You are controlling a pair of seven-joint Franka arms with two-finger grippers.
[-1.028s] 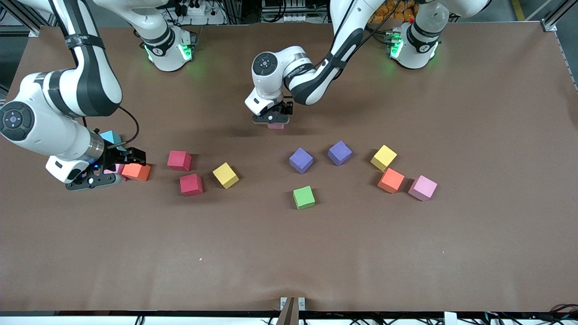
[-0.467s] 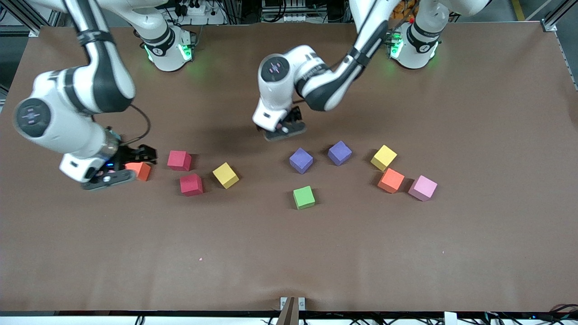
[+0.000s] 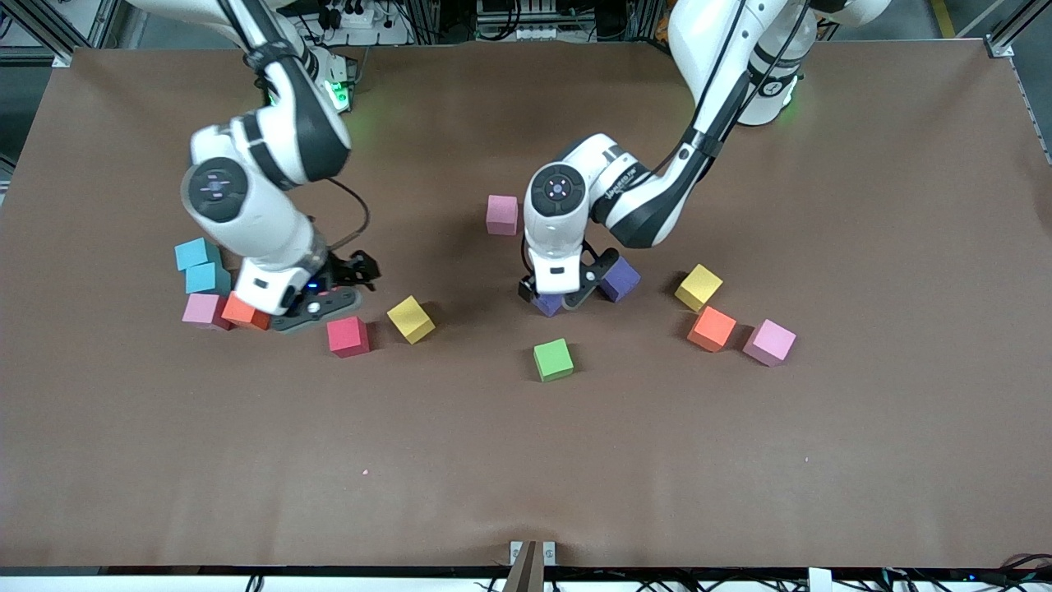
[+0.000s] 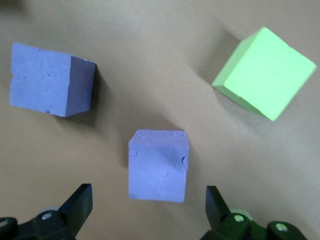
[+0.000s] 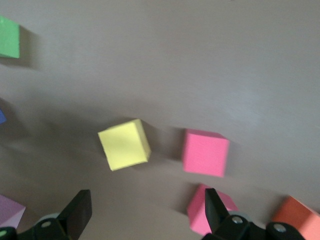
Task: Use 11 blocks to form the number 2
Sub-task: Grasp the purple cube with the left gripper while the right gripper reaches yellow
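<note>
The blocks lie scattered on the brown table, and no number 2 shows. My left gripper [image 3: 564, 288] hangs open over a purple block [image 4: 158, 165], which sits between its fingers without touching them. A second purple block [image 3: 622, 278] lies beside it. A pink block [image 3: 501, 215] stands alone farther from the front camera. My right gripper [image 3: 322, 296] is open and raised, with one finger over a red block [image 5: 199, 216]. Another red block [image 3: 348, 336] and a yellow block [image 3: 411, 319] lie close by. A green block [image 3: 553, 359] sits nearest the front camera.
Two cyan cubes [image 3: 197, 254], a pink block [image 3: 203, 311] and an orange block [image 3: 241, 312] cluster toward the right arm's end. A yellow block [image 3: 699, 287], an orange block [image 3: 712, 328] and a pink block [image 3: 769, 342] lie toward the left arm's end.
My left gripper let go of the pink block and moved over the purple block. My right gripper left the orange block and moved over to the red blocks, uncovering the cyan cubes.
</note>
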